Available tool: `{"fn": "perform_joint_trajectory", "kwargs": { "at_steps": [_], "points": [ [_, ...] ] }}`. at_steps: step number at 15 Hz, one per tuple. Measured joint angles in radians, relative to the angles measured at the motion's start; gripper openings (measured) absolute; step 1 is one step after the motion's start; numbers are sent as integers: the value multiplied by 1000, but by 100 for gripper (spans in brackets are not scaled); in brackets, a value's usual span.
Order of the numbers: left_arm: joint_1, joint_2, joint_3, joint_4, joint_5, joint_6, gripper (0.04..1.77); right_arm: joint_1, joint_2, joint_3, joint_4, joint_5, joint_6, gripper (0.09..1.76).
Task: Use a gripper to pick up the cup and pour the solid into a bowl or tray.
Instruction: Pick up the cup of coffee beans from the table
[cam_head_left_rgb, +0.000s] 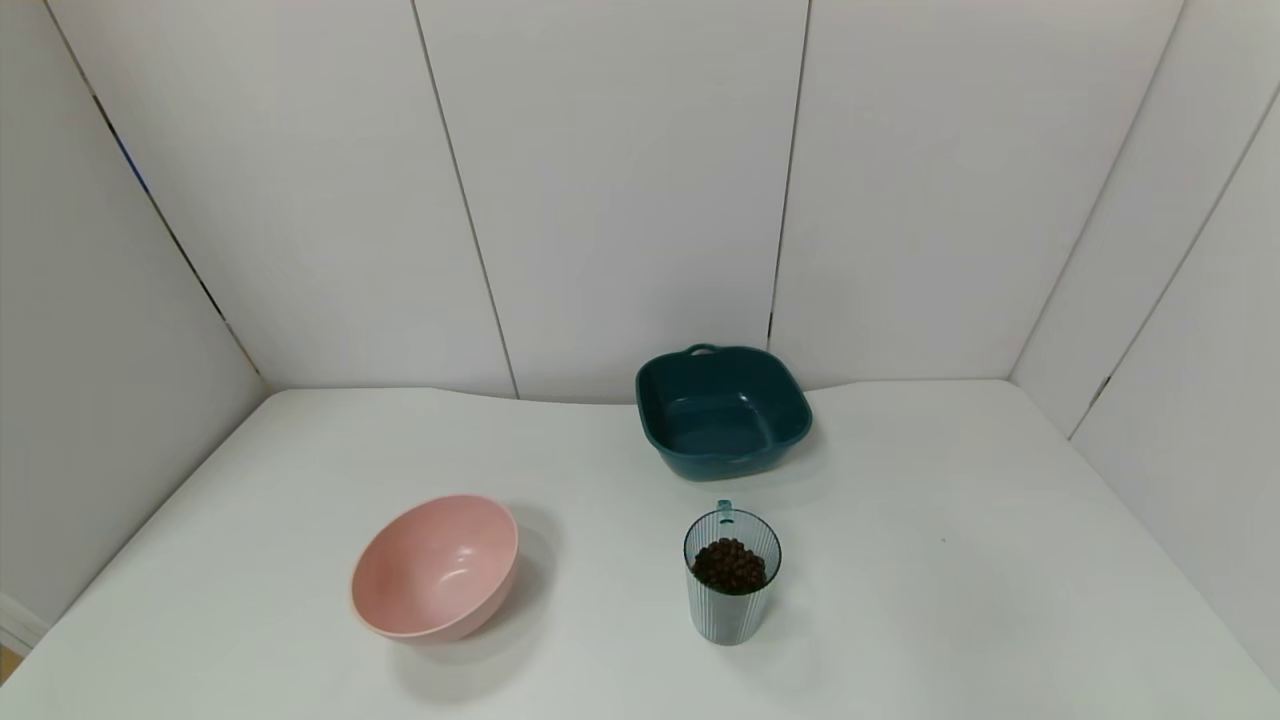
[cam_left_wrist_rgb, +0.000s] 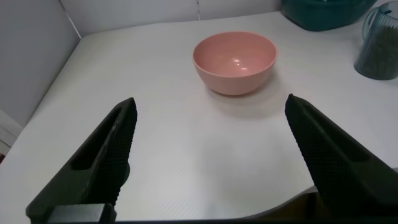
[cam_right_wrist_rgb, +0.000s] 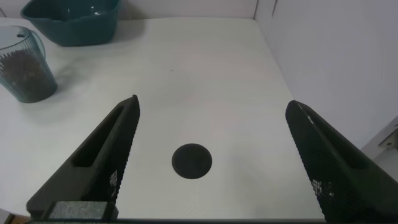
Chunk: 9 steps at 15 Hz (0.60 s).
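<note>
— Pink, matte, round: is that the bowl (cam_head_left_rgb: 435, 567) on the table (cam_head_left_rgb: 950, 560)?

— Yes. It sits on the white table toward the robot's left and well back from the front edge, its smooth inside bare and its rim tipped a little toward the head camera. The left wrist camera also sees it, standing alone on the white top ahead of that arm.

— And the cup (cam_head_left_rgb: 731, 578)?

— Upright, well apart from the bowl, to the robot's right of it and at about the same depth. It is a ribbed, translucent pale-blue tumbler with a looped handle on its far side. The solid (cam_head_left_rgb: 730, 565), a heap of dark brown bean-like pellets, lies inside it, seen through the open mouth.

— What is behind the cup?

— A dark teal squarish dish (cam_head_left_rgb: 722, 411) with a handle on its far side, near the back wall (cam_head_left_rgb: 620, 180). It is close to the cup but not touching it.

— Where are the arms?

— Neither shows in the head view. The left gripper (cam_left_wrist_rgb: 211, 155) is raised at the near edge of the table, facing the bowl, its two black fingers spread wide with nothing between them. The right gripper (cam_right_wrist_rgb: 211, 158) is over the right part of the table, fingers likewise spread and holding nothing; the cup and the teal dish lie farther off in its view.

— Anything under the right gripper?

— A small black round disc (cam_right_wrist_rgb: 191, 161) lies flat on the table between its fingers as that camera sees it.
</note>
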Motion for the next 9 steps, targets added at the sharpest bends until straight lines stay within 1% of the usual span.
{"fn": "perform_joint_trajectory", "kwargs": {
  "at_steps": [2, 4, 6, 9],
  "points": [
    [-1, 15, -39, 1, -7, -5, 172, 0, 0, 0, 0, 0, 0, 171],
    [0, 65, -95, 1, -11, -8, 172, 0, 0, 0, 0, 0, 0, 171],
    [0, 149, -164, -5, -13, -7, 172, 0, 0, 0, 0, 0, 0, 171],
    [-2, 299, -309, -12, -26, -5, 172, 0, 0, 0, 0, 0, 0, 171]
  ]
}}
